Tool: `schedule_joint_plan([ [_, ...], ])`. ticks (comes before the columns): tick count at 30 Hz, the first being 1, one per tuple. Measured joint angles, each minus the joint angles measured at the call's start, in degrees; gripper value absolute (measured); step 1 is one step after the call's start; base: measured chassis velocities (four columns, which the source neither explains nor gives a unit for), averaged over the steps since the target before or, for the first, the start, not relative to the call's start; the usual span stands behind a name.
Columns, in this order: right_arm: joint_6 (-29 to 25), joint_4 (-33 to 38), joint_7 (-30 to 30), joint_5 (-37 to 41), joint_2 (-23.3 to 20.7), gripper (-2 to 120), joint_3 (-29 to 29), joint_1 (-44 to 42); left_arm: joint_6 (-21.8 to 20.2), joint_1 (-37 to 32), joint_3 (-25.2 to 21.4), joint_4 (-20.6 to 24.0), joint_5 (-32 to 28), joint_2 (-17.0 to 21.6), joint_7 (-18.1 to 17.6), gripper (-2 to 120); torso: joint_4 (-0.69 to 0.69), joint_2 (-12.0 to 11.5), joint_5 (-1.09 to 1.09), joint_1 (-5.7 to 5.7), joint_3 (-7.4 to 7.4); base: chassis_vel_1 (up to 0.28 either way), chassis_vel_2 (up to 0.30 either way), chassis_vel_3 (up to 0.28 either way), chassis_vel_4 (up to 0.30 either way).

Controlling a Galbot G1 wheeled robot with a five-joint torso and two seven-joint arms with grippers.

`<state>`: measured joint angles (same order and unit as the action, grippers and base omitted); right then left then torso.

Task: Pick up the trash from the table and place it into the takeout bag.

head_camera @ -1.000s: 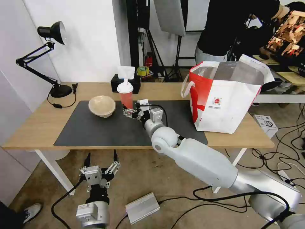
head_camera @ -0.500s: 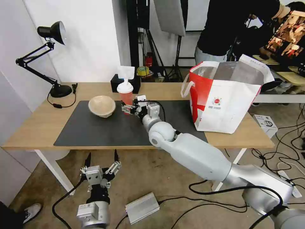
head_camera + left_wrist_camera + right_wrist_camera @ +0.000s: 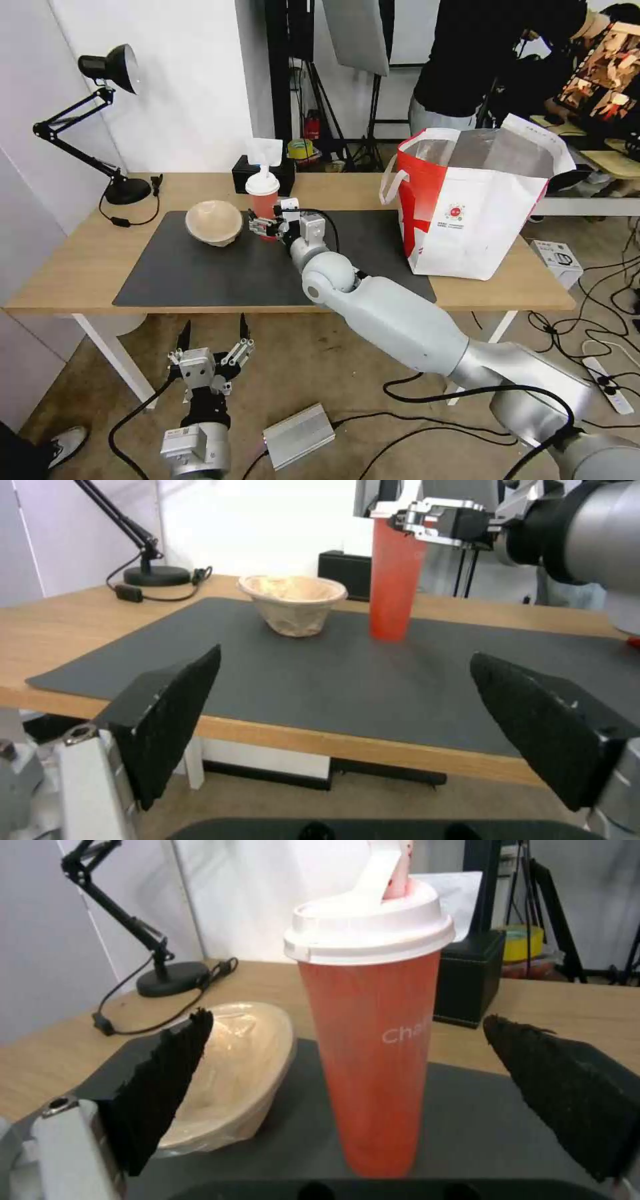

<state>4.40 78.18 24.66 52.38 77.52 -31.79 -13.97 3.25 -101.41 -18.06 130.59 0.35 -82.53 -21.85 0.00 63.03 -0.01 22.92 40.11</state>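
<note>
A tall red drink cup (image 3: 264, 200) with a white domed lid stands upright on the dark mat (image 3: 213, 273) of the table (image 3: 80, 260). My right gripper (image 3: 260, 225) is open at the cup's upper half. In the right wrist view the cup (image 3: 370, 1040) stands between the two black fingers (image 3: 160, 1085), touching neither. Beside the cup sits a shallow beige paper bowl (image 3: 214, 222), also seen as the bowl (image 3: 233, 1075). The takeout bag (image 3: 467, 213) stands open at the table's right end. My left gripper (image 3: 212, 343) hangs open below the table's front edge, facing the bowl (image 3: 293, 602) and the cup (image 3: 395, 585).
A black desk lamp (image 3: 107, 67) stands at the back left, its cord trailing onto the wood. Just behind the cup is a black tissue box (image 3: 243, 175). A person stands behind the bag. Cables and a silver box (image 3: 298, 435) lie on the floor.
My right arm has reached farther in and to the left, bringing its open gripper up around the red cup. The left arm, cup, bowl and bag have not moved.
</note>
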Motion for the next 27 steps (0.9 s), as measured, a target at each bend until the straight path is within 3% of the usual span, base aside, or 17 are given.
schedule_joint_plan([
  [27,-0.8,-10.5,-2.5,-2.4,6.4,100,2.0,2.0,0.4,-0.3,0.3,0.1,1.0,0.0,0.0,100,0.00,0.0,0.00,0.00,0.00,0.000,0.000,0.000,0.000],
])
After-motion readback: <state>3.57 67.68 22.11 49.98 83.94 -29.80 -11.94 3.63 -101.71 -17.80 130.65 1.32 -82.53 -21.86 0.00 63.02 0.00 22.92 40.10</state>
